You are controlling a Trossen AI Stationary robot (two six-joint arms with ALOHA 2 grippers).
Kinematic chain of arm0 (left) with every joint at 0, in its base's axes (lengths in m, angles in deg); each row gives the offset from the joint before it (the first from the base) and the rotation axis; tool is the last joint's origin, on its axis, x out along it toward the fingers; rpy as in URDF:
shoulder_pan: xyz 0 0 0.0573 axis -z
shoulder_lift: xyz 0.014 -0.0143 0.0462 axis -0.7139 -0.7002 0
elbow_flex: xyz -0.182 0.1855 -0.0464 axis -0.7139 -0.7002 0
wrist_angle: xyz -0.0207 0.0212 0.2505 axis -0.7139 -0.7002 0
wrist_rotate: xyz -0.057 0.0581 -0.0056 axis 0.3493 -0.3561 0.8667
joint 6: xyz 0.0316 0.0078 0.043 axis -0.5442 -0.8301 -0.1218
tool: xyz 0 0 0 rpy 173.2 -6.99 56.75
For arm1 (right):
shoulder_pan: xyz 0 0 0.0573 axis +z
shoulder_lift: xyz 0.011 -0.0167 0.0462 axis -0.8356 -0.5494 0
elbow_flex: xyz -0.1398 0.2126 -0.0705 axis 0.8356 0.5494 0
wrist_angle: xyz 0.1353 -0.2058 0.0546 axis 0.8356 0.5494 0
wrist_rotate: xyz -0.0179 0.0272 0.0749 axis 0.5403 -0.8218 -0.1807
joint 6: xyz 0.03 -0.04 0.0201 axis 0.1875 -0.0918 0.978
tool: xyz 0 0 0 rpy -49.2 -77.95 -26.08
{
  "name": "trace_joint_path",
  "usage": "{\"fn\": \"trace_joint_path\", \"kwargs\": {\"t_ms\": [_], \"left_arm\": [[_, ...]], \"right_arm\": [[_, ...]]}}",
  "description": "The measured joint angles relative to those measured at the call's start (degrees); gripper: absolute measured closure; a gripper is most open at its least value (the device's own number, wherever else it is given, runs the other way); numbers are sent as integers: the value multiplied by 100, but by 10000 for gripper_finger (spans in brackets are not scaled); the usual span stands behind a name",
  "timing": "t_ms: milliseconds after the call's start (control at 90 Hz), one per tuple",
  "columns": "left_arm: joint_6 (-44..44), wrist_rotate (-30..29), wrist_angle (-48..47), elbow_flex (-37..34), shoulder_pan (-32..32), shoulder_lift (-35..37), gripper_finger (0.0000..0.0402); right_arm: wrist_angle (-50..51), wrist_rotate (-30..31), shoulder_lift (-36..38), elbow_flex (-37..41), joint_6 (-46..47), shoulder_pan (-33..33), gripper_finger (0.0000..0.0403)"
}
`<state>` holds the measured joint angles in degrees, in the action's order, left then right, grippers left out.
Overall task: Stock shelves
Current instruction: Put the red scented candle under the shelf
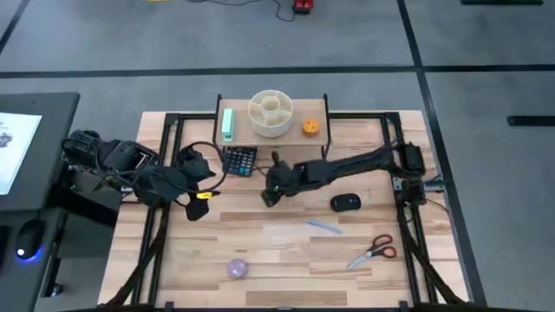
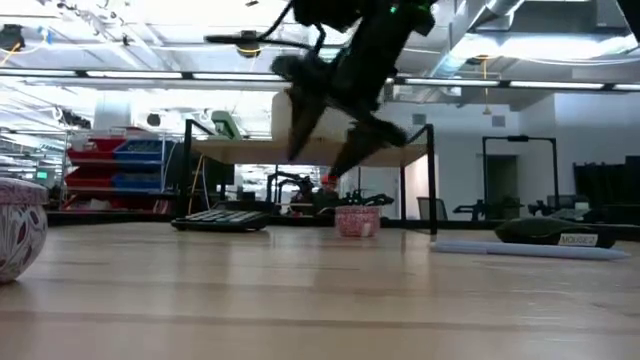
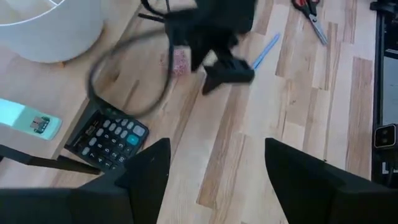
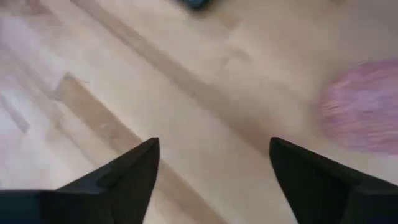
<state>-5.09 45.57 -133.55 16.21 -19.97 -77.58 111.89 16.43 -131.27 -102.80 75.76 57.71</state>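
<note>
The shelves (image 1: 273,130) stand at the table's far middle, a low wood plank on thin black legs. On the plank rest a green packet (image 1: 228,124), a white divided tub (image 1: 271,113) and an orange piece (image 1: 310,127). A calculator (image 1: 240,160) lies on the table at the shelves' near left edge. A small pink patterned thing (image 3: 180,61) sits on the table in front of the shelves. My right gripper (image 4: 214,168) hangs open just above the table beside the pink thing (image 4: 364,115). My left gripper (image 3: 214,180) hovers open to the calculator's left.
A black mouse (image 1: 345,203), a blue pen (image 1: 323,226) and red-handled scissors (image 1: 375,252) lie on the right half of the table. A purple patterned pot sits near the front edge. Black frame rails run along both table sides.
</note>
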Motion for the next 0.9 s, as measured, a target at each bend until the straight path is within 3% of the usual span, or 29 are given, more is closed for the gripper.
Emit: {"fn": "trace_joint_path", "kwargs": {"t_ms": [311,456,644,900], "left_arm": [[13,62,32,0,0,1,164],[18,70,37,0,0,0,164],[44,76,39,0,0,1,164],[107,83,39,0,0,1,164]], "right_arm": [[-563,94,-739,12,334,-116,387],[-420,458,-726,4,643,-258,388],[15,483,-708,9,638,-503,400],[534,490,-695,-4,-204,-608,402]]}}
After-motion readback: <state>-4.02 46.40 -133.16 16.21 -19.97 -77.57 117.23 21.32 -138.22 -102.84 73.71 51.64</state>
